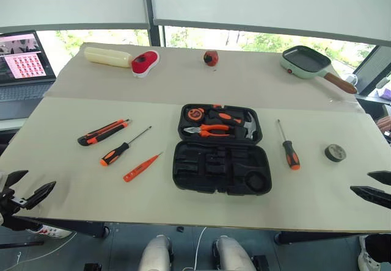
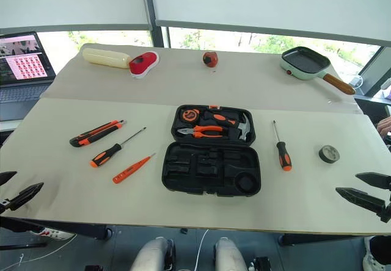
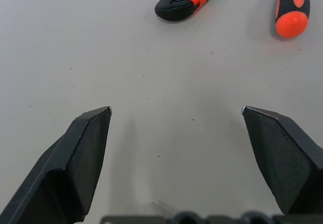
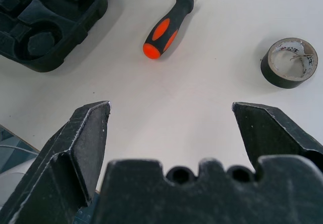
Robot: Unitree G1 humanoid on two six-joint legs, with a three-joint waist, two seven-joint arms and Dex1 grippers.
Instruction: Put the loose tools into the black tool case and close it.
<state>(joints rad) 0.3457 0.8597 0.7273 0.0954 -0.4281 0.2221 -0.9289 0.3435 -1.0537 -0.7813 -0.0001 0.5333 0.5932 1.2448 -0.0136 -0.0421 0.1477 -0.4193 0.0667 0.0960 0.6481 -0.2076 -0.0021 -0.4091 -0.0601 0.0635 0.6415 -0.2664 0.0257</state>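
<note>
Cream tabletop (image 1: 183, 198) holds the open tool case (image 1: 221, 149); both hands (image 3: 176, 114) (image 4: 170, 106) gape wide, empty.

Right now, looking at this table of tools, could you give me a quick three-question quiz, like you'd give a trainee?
1. True or false: the black tool case lies shut.
2. How many loose tools lie on the robot's left of the case?
3. Which lies nearer the right gripper: A) tape roll B) utility knife?

Key
1. False: it lies open, with pliers and a hammer in the far half.
2. Three: utility knife, screwdriver, tester screwdriver.
3. A.
</note>
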